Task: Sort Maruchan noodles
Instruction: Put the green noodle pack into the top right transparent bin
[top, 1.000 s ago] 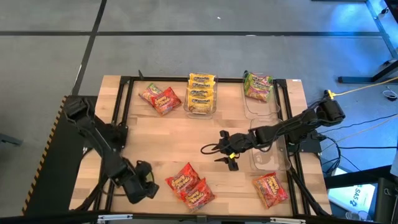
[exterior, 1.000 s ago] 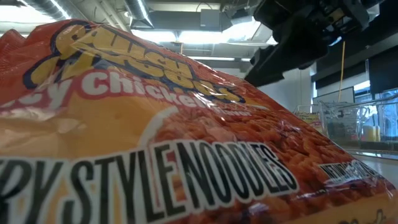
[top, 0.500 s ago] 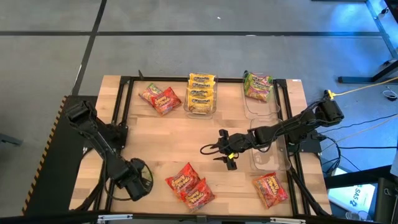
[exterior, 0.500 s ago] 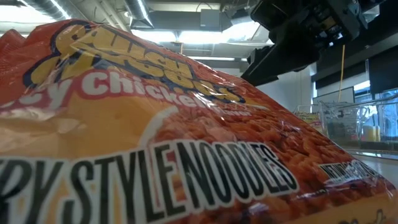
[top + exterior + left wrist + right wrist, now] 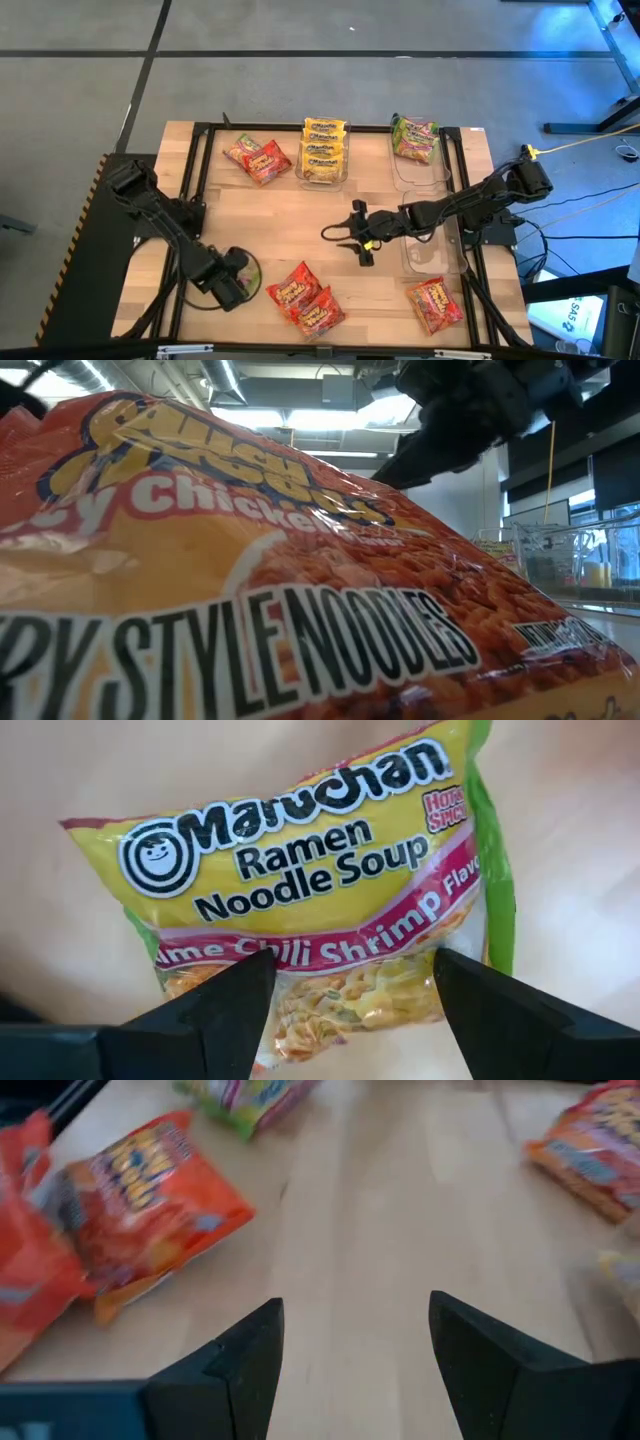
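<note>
Wood table [image 5: 300, 220]: left gripper [image 5: 238, 280] over green packet

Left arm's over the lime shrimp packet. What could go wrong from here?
The left gripper is open above the middle of the green packet, but it may pinch only wrapper and slip. The right gripper hangs open mid-table, across the likely path to the other green packets at the back.

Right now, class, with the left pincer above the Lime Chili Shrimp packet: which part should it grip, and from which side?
Come straight down from above: the Lime Chili Shrimp packet lies flat, label up, on the table. Probably pinch across its bulging noodle block, where the open left pincer hangs, not the thin crimped ends.
</note>
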You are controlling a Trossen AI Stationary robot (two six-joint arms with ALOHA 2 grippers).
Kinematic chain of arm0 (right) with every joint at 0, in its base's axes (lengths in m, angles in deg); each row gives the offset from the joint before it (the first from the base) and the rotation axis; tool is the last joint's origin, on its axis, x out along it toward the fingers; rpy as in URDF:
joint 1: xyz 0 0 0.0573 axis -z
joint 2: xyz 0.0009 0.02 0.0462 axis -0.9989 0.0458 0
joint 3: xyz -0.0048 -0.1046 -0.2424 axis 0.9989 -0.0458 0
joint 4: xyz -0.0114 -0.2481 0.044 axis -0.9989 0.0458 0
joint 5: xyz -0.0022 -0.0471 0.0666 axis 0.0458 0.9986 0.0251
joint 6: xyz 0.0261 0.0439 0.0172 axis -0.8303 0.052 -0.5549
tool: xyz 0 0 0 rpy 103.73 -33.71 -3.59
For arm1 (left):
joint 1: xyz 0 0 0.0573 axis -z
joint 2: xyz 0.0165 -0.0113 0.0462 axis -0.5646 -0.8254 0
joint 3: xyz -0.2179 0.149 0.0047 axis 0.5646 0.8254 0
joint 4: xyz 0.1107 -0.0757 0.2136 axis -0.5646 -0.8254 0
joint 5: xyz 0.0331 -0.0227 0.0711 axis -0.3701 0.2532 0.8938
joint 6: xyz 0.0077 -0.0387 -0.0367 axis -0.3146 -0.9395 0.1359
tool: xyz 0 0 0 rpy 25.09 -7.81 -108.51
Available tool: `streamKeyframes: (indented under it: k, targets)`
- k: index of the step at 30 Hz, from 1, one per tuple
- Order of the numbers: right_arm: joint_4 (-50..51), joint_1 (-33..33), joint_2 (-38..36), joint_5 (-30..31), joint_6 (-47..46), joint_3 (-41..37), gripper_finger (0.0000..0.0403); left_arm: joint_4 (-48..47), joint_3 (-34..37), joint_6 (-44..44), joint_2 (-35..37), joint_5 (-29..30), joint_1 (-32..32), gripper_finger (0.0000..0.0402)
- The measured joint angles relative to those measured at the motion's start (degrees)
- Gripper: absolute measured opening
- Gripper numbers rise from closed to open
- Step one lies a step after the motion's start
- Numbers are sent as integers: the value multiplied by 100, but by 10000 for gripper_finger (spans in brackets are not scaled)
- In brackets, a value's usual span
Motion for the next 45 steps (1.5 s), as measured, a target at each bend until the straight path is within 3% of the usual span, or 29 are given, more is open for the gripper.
streamKeyframes:
  k: [6, 13, 22, 28, 34, 37, 41, 45]
  targets:
    - [-132, 220, -1, 23, -237, 0, 218, 43, 16, 1502, -20, 1032, -576, 273]
    - [-134, 590, -1, -87, -786, 0, 221, 437, 33, 3117, -37, 1835, -1309, 273]
    - [-882, 1062, 548, -742, -1400, 4, 306, 1395, 161, 4515, -37, 2040, -2011, 273]
    - [-1411, 1172, 1000, -1078, -1429, 4, 334, 1249, -50, 3652, 33, 1691, -2328, 273]
    - [-1513, 1169, 1160, -1083, -1427, 63, 335, -576, -441, 1089, 225, 810, -2075, 273]
    - [-1506, 1169, 1235, -1094, -1425, 136, 335, -1131, -359, 392, 209, 473, -1811, 273]
    - [-1427, 1200, 1274, -1136, -1394, 181, 335, -557, -72, 245, 199, 616, -1652, 273]
    - [-1438, 1241, 1274, -1192, -1398, 186, 335, 3, 162, 681, 203, 903, -1654, 273]
